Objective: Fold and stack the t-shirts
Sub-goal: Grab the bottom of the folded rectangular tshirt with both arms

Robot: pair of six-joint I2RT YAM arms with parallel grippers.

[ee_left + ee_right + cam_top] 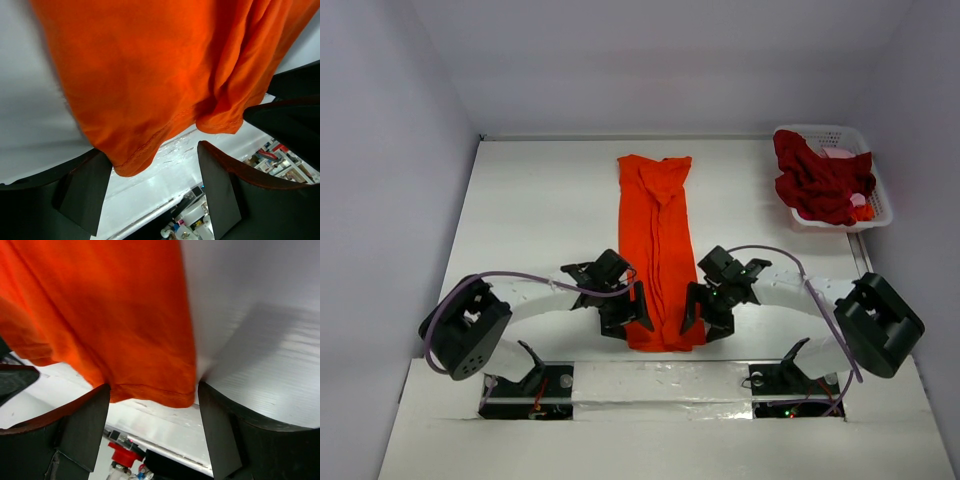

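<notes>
Left gripper [632,318] and right gripper [705,318] gape empty at the near hem of the narrow-folded orange-red t-shirt [655,240].

you're in a robotics lab cell here: white table [540,200] boxed in by plain white walls [390,120], arm mounts [530,385] bolted at its near edge, purple cable [520,276] looping loose, cluttered equipment [192,220] showing beyond the table's edge.

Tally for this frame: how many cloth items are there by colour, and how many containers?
Orange-red t-shirt: 1
Dark crimson t-shirt: 1
Pink cloth: 1
Orange cloth: 1
White basket: 1
Total: 5
</notes>
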